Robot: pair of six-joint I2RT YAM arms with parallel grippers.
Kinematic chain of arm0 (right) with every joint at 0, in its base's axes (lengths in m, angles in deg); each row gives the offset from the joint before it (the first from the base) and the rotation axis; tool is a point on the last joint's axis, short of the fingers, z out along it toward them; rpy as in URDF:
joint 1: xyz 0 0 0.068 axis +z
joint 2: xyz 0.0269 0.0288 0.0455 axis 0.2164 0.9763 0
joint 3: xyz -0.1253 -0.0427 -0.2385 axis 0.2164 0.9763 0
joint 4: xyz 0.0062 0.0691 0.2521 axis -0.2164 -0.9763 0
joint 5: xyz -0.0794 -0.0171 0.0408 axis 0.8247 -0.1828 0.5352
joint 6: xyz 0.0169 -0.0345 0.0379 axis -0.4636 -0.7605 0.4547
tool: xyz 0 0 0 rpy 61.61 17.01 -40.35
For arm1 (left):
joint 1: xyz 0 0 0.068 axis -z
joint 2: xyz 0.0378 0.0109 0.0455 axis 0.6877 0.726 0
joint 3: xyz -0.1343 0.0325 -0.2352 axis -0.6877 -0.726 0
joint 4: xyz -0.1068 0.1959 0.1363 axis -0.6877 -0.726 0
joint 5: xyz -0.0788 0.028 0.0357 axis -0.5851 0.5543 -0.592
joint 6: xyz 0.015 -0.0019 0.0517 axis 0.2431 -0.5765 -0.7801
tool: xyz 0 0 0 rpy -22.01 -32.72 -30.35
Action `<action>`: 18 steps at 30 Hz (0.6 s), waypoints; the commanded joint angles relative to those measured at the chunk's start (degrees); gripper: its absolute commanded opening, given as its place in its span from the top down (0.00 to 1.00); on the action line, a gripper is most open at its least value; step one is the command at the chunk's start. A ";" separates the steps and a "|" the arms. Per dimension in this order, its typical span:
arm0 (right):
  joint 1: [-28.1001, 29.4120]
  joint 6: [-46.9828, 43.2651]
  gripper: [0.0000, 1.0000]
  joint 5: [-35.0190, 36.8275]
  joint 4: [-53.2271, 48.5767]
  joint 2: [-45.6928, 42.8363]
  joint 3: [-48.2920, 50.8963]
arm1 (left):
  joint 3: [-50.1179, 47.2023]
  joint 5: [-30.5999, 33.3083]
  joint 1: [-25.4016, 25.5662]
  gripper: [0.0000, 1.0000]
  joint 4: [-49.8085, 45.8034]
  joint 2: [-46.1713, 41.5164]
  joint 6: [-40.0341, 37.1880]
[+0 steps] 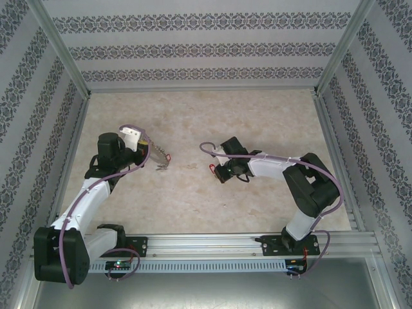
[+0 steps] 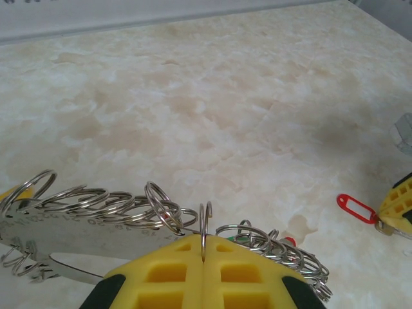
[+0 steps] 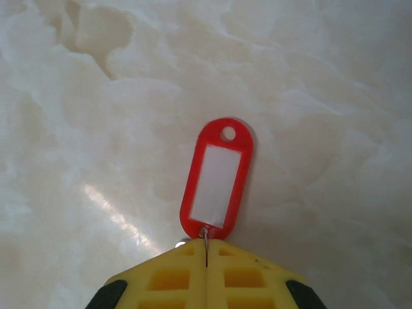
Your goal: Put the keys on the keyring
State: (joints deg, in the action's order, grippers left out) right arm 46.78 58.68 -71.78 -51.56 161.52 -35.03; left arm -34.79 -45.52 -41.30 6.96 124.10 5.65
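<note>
Wrist views: keyring (image 2: 203, 225) is pinched by the left pincer (image 2: 203, 257), red tag (image 3: 215, 180) is nipped by the right pincer (image 3: 206, 257).

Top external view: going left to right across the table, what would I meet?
left pincer → keyring clamped in it → red key tag → right pincer, shut on that tag's end
</note>
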 commanded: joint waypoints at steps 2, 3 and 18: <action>-0.35 -3.38 1.00 -8.19 8.17 -8.00 5.04 | 6.35 -6.97 2.42 1.00 -4.78 0.72 -7.21; -0.64 -4.67 1.00 -9.73 9.65 -10.03 6.35 | 7.57 -8.41 3.08 1.00 -6.38 1.26 -8.83; -8.95 -9.01 1.00 -30.28 13.95 -28.52 12.13 | 14.76 -15.13 16.50 1.00 -9.44 6.74 -24.19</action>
State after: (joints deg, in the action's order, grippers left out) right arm 38.67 51.17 -96.26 -38.31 134.63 -22.64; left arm -22.86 -57.04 -26.43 -2.96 130.26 -12.95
